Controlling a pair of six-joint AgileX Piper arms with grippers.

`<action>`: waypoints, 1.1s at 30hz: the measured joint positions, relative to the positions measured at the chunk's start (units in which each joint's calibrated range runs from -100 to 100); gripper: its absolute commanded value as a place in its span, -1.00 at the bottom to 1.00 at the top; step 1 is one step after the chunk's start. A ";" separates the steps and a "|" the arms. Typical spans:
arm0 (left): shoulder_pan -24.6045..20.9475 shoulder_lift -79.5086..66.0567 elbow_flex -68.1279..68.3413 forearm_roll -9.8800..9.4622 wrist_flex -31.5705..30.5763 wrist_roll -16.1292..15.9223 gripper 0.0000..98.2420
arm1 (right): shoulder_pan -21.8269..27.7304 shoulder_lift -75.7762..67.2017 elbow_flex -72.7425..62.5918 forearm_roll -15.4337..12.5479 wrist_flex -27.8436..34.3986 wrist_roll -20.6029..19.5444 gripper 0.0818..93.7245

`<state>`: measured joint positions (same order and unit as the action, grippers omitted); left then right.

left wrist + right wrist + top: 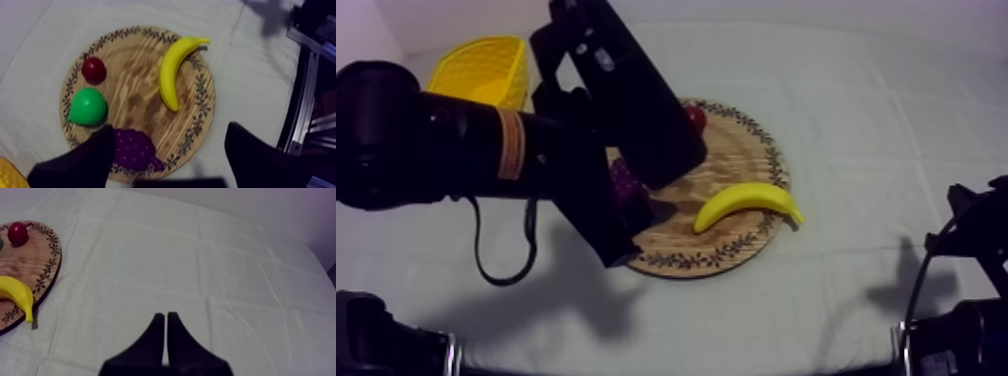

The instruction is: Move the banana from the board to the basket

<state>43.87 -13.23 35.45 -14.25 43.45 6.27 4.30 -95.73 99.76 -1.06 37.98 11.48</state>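
On the creased cloth (856, 120) lies the wooden board (736, 165).

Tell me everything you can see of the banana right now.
The banana is a smooth, glossy yellow toy, plastic by its look, gently curved, with a darker stem tip. It lies flat on the wooden board near the patterned rim, its stem end poking out past the rim over the cloth. Nothing else on the board touches it. The left gripper hovers open above the board, clear of the banana.

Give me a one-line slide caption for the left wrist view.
Open left gripper over the wooden board with banana, pear, grapes and a small red fruit.
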 measured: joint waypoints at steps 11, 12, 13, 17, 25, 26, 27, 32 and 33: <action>0.18 8.26 -1.39 1.78 -3.03 -0.66 0.61 | 0.00 0.00 0.00 0.00 0.00 0.00 -0.99; 0.22 9.46 -1.99 2.04 -2.93 -0.84 0.61 | 0.00 0.00 0.00 0.00 0.00 0.00 -0.99; 0.37 10.75 -2.82 2.32 -2.57 -1.10 0.60 | 0.00 0.00 0.00 0.00 0.00 0.00 -0.99; 0.66 16.10 -7.74 3.81 0.61 -2.40 0.60 | 0.00 0.00 0.00 0.00 0.00 0.00 -0.99; 0.18 28.49 -20.41 6.35 11.28 -5.27 0.58 | 0.00 0.00 0.00 0.00 -0.18 0.04 -0.99; 0.06 30.20 -22.66 6.60 13.15 -5.61 0.58 | 0.00 0.00 0.00 0.00 -0.09 0.04 -0.99; -0.03 31.88 -24.56 6.66 14.53 -5.91 0.58 | 0.00 0.00 0.00 0.00 -0.01 0.04 -0.99; -0.69 39.62 -33.68 7.47 22.29 -6.47 0.58 | 0.00 0.00 0.00 0.00 -0.01 0.03 -0.99; -0.80 41.20 -35.92 7.68 24.31 -6.59 0.58 | 0.00 0.00 0.00 0.00 -0.01 0.03 -0.99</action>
<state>43.08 27.97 -0.47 -6.56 67.76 -0.32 4.30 -95.73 99.76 -1.06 37.97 11.51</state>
